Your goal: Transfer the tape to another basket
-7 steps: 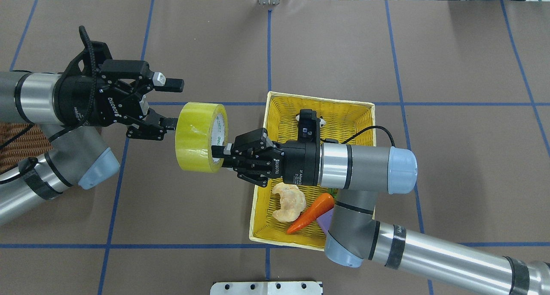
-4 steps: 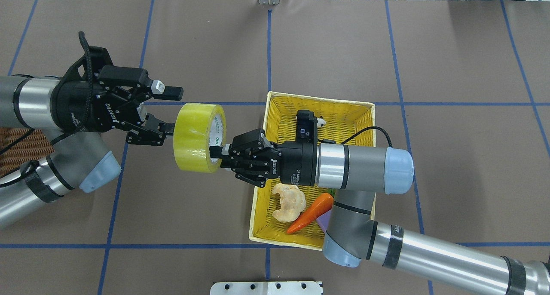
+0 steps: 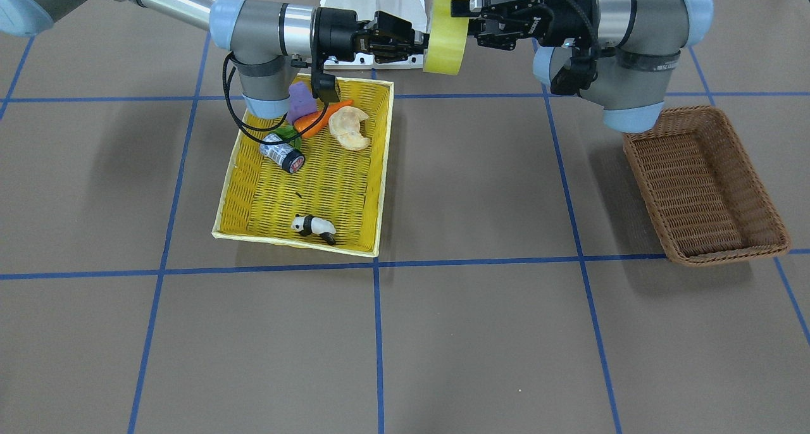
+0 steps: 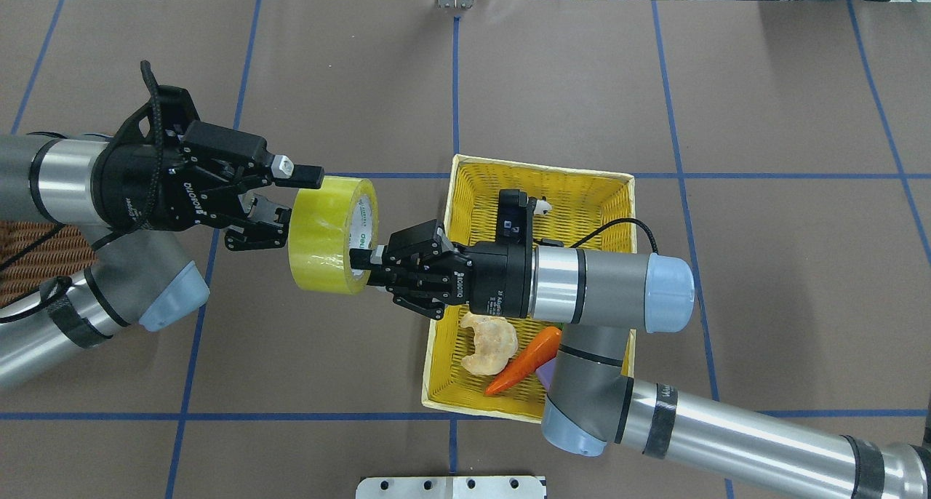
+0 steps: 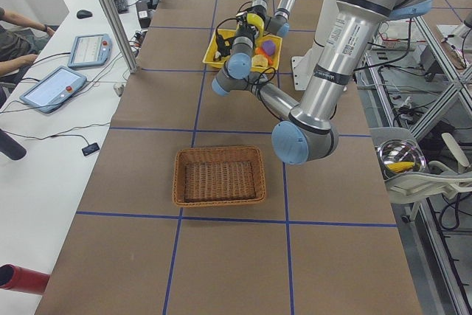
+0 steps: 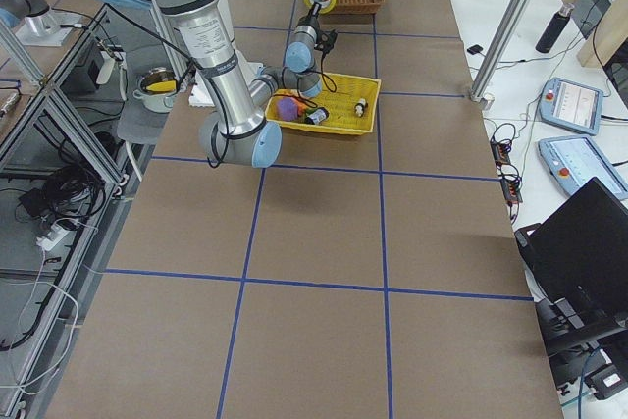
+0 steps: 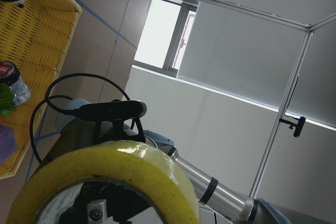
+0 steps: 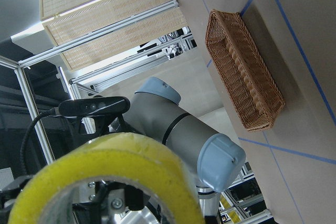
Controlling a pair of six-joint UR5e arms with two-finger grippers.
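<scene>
Tape (image 4: 324, 237), yellow roll w/ white core, was held in mid-air just off the yellow basket (image 4: 582, 190), beyond its long side toward the robot's left, core axis approx. horizontal. R gripper (image 4: 358, 257) reached out over that same side of the yellow basket & pinched the roll's wall, one finger inside the core, jaws nearly together on it. L gripper (image 4: 294, 202) met the roll from the side away from the yellow basket, fingers spread. One finger lay over the roll's far edge, the other at its end face; whether either pressed on the roll could not be told. Brown wicker basket (image 3: 702, 187) sat on the table (image 4: 727, 84), well apart from the yellow basket, further toward the robot's left. In the yellow basket: carrot (image 4: 527, 359), pale cracker-like piece (image 4: 489, 341), purple item (image 3: 301, 100), small dark cylinder (image 3: 283, 154), panda figure (image 3: 313, 225).
</scene>
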